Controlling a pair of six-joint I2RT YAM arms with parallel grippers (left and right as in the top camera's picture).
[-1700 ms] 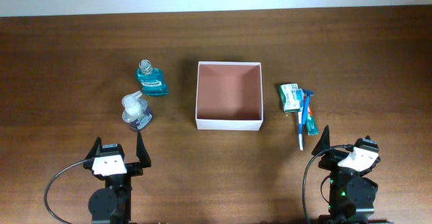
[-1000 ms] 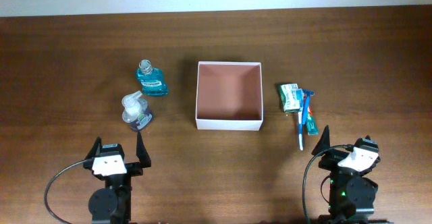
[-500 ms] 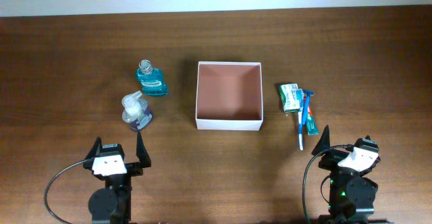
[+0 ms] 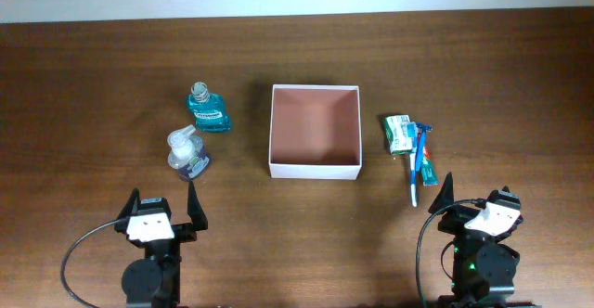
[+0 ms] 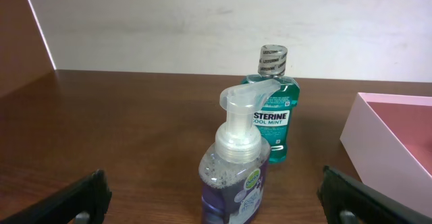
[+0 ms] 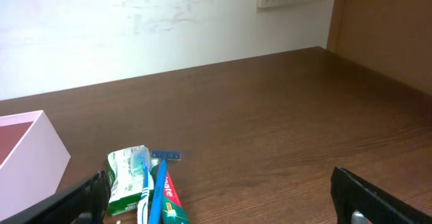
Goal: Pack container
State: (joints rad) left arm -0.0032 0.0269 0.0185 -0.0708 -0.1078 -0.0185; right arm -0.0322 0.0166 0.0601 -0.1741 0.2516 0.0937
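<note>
Both arms sit at my near edge of the table. The left gripper is released, its fingers spread wide. Just ahead of it stands the soap pump bottle, whose base is cut off by the wrist frame, and the mouthwash bottle is partly hidden behind that. The container lies ahead and to its right, and only one corner shows on that wrist camera. The right gripper is also released and wide. Ahead and slightly left of it, a green-and-white carton, toothbrush, toothpaste tube and razor overlap. The tube is cropped at the bottom edge, and I can barely make out the razor.
</note>
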